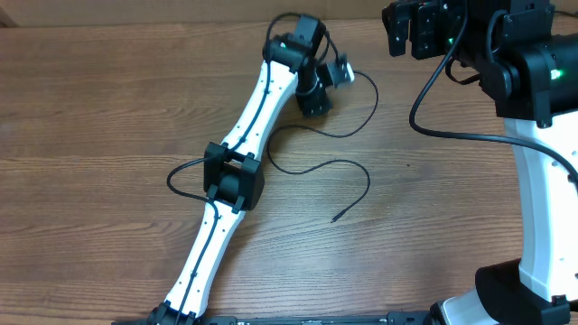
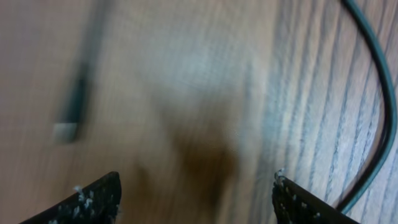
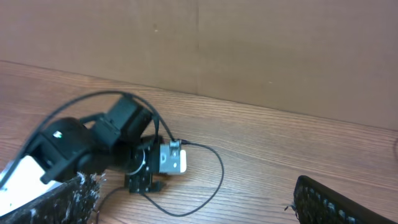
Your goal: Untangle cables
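Because the left gripper (image 1: 316, 101) is pointed steeply down at the table (image 1: 108, 108), its wrist camera sits very close to the wood and most of that view is blurred. Its fingers (image 2: 93, 199) stand wide apart with nothing between them, so it is released and holds no cord. The cable lies just to the right of that gripper. One thin black stretch starts beside it, bows outward and runs back beside the left arm (image 1: 257, 104). A second stretch lies nearer the robot's base than the gripper and ends in a small plug (image 1: 336, 218), free on the wood. These are one cord, since the place where they meet shows just right of the arm. In the left wrist view a dark strand (image 2: 385, 112) curves past the outside of one finger, not between the two, and a blurred plug end (image 2: 69, 121) lies off to the other side. I judge the gripper is set to choose a strand rather than committed to one. The right gripper (image 3: 196, 186), well to the right of the left gripper and raised off the table, is also spread open and empty, probably held high to keep clear. No crossing shows in the visible stretches, so the untangling seems far along
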Available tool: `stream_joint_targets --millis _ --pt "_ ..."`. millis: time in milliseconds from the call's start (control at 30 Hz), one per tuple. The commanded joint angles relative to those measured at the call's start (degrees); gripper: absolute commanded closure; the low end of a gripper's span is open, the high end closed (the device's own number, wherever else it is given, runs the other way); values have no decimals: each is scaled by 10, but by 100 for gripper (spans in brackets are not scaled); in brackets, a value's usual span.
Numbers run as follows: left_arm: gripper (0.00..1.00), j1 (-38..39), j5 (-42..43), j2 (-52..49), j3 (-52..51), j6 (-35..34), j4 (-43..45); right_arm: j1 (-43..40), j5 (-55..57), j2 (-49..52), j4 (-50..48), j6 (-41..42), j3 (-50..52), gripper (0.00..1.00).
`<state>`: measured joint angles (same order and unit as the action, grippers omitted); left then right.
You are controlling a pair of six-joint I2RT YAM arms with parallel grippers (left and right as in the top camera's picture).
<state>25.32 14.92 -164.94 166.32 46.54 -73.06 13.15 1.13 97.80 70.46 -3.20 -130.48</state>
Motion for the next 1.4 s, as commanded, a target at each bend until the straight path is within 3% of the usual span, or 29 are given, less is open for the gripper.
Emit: stream_joint_targets --millis 0,100,233,300,433,533,800,1067,1367 --pt "25 4 32 -43 2 24 -22 -1 18 -3 -1 -3 0 0" --pt "31 4 44 -47 1 10 -40 -1 18 -1 0 -2 0 0" --pt "31 7 55 -47 1 10 -65 -1 18 2 5 0 0 0" --pt "37 7 55 -47 1 10 -71 -1 17 2 14 0 0 0" --pt "96 9 60 -46 1 -4 -71 -1 17 2 28 0 0 0" --pt "96 11 62 -36 5 -22 -81 -1 17 2 34 0 0 0" --pt "57 13 44 20 8 -15 -153 -1 5 3 40 0 0 0" --pt "48 13 29 20 7 -15 -189 -1 3 3 56 0 0 0" --pt "49 14 57 11 6 -2 -180 -1 3 3 66 0 0 0"
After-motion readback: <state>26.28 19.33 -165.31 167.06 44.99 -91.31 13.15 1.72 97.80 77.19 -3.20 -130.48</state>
